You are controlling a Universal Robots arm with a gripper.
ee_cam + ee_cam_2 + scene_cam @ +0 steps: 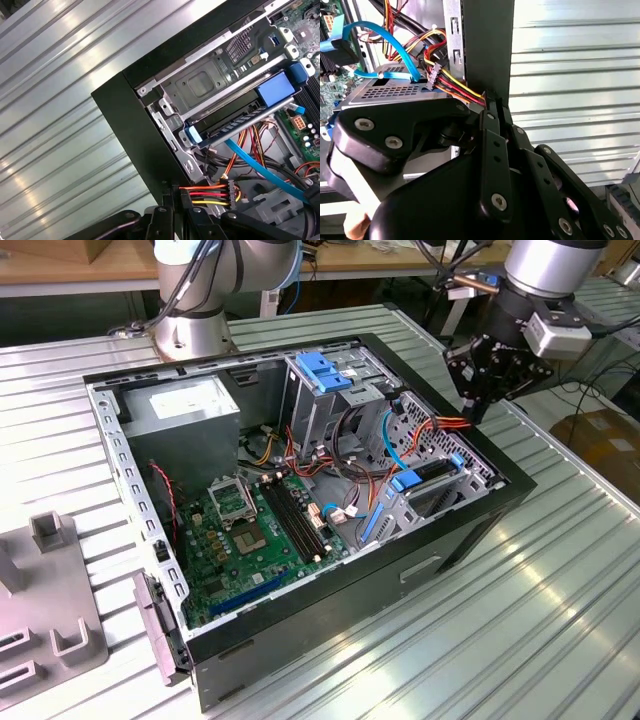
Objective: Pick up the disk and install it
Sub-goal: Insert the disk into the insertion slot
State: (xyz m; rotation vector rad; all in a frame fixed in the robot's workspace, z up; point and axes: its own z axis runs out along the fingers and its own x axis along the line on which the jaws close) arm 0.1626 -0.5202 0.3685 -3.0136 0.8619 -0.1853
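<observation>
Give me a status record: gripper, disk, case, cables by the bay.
gripper: shut, holding cables, over the case wall near the cage
disk: in the cage slot, apart from the gripper
case: open, lying on the ribbed table
cables: red, yellow, black bundle held in the gripper

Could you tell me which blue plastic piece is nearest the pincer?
The blue carrier of the disk, in the edge bay by the pincer; the wide blue tab tops the farther tall cage.

exterior view: hi oblique, whole PC case (330, 625) | both wrist views: close, share cables (455, 85) (205, 192)
</observation>
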